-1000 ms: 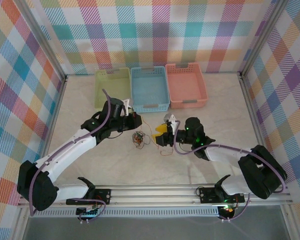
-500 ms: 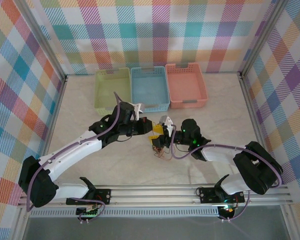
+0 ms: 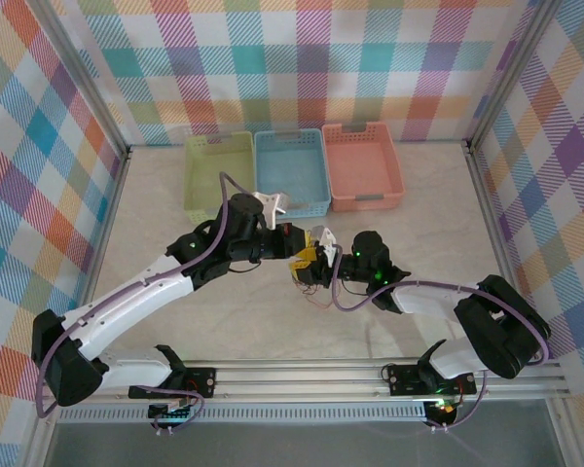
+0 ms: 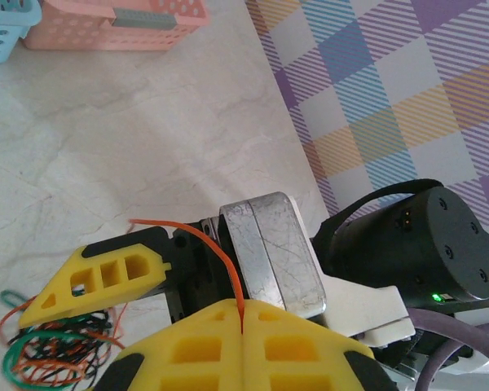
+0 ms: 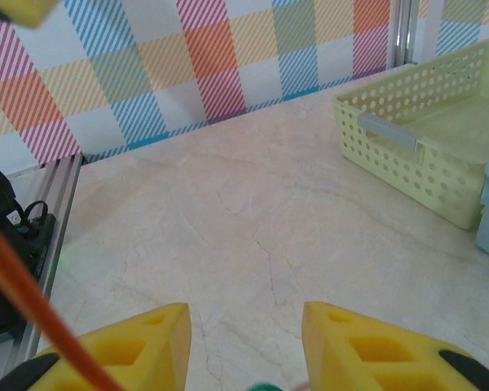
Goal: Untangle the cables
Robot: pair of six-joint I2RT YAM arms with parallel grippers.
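The left gripper (image 4: 241, 316) has its two yellow fingers pressed together on one orange strand (image 4: 218, 257), which arches up out of the pinch. The right gripper (image 5: 244, 350), just beside it, stands spread, next to the one clump of cables (image 4: 49, 352) at the middle of the table (image 3: 438, 224). Three containers line the far edge: a green basket (image 3: 219, 175), a blue basket (image 3: 290, 167) and a pink basket (image 3: 362, 163). Open tabletop lies to either side. Both arms reach inward, wrists nearly meeting
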